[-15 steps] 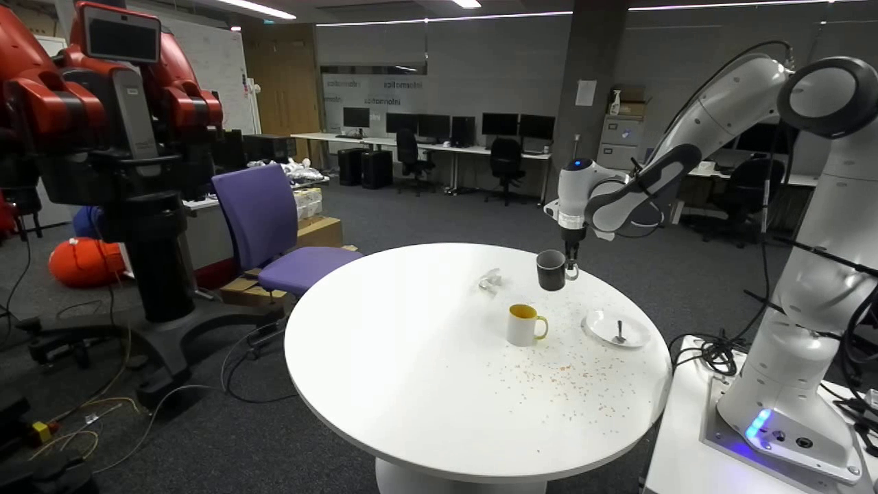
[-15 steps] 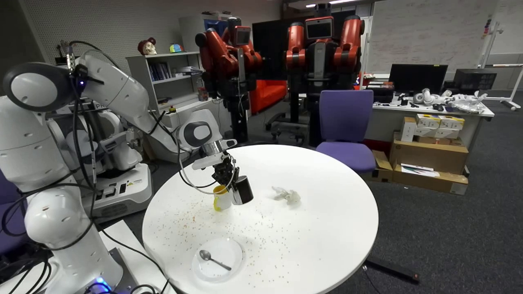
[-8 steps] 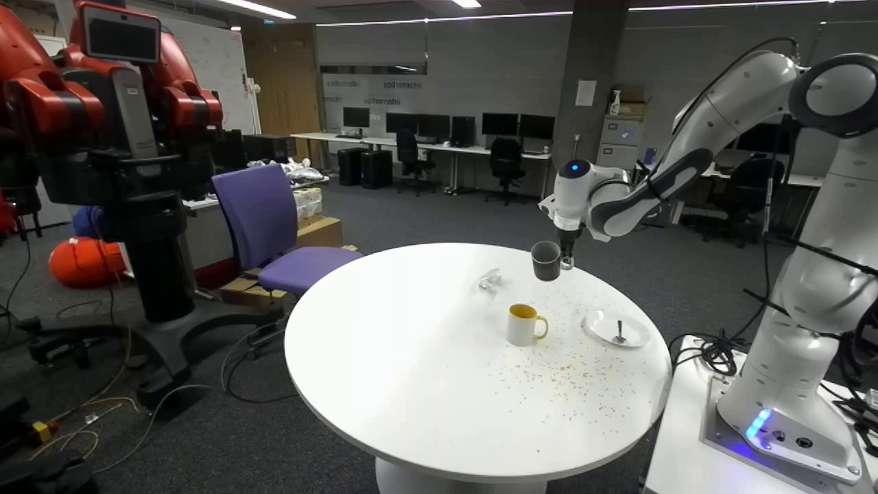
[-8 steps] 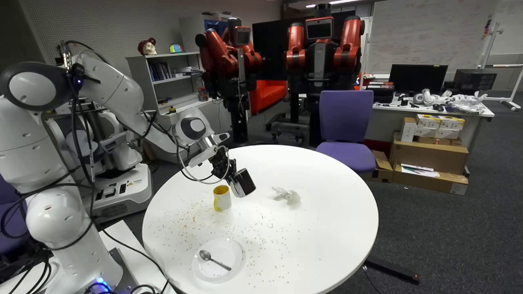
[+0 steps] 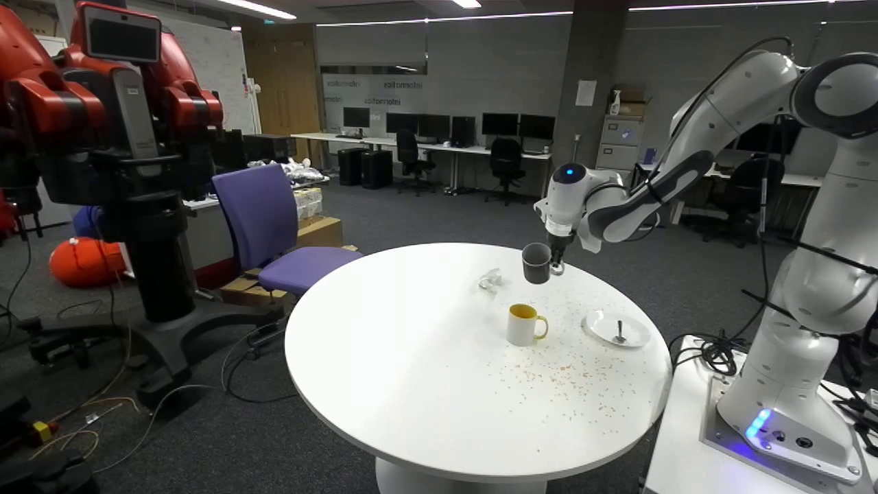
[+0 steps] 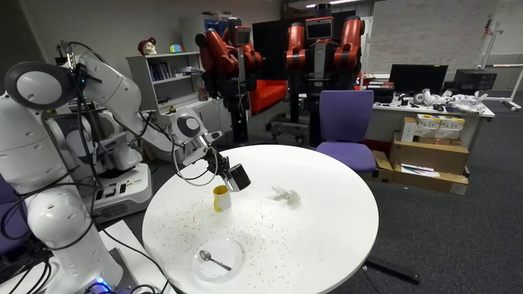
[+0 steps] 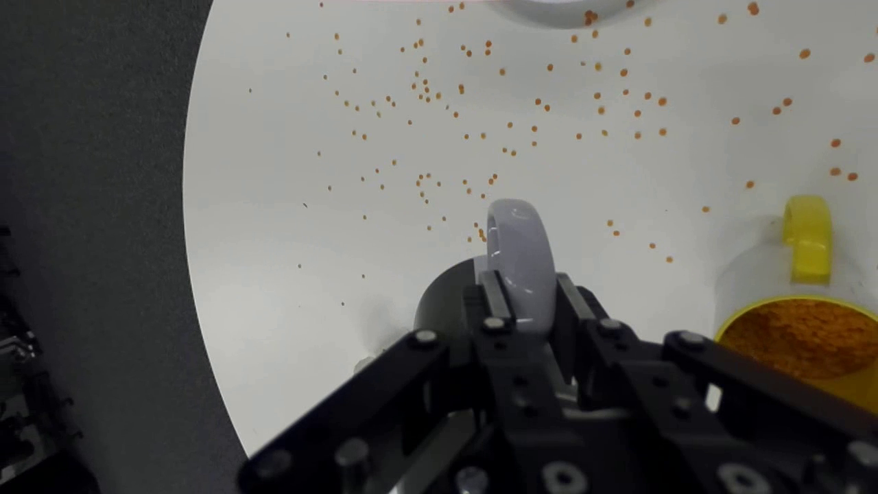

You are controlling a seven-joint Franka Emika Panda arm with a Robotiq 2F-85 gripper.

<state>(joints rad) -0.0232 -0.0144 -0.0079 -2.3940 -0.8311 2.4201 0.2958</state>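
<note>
My gripper (image 5: 557, 259) is shut on the pale handle of a dark mug (image 5: 536, 263), and holds the mug above the table. In the wrist view the handle (image 7: 523, 254) stands between the fingertips (image 7: 528, 298), and the mug's dark body is partly hidden by the left finger. In an exterior view the held mug (image 6: 240, 178) is tilted. A white mug with yellow inside and yellow handle (image 5: 523, 326) stands upright on the table, just below and beside the held mug (image 6: 222, 200). In the wrist view this yellow mug (image 7: 802, 339) holds orange grains.
The round white table (image 5: 405, 363) has many orange grains (image 5: 564, 370) scattered over it. A white plate (image 6: 231, 249) with a spoon (image 6: 216, 261) lies near the robot's base. Crumpled clear plastic (image 6: 287, 196) lies on the table. A purple chair (image 5: 264, 219) stands by the edge.
The gripper has carried the dark mug up and sideways, leftward in an exterior view, and the mug is tilted more. The yellow mug, partly covered before, now shows more fully. Table items have not moved.
</note>
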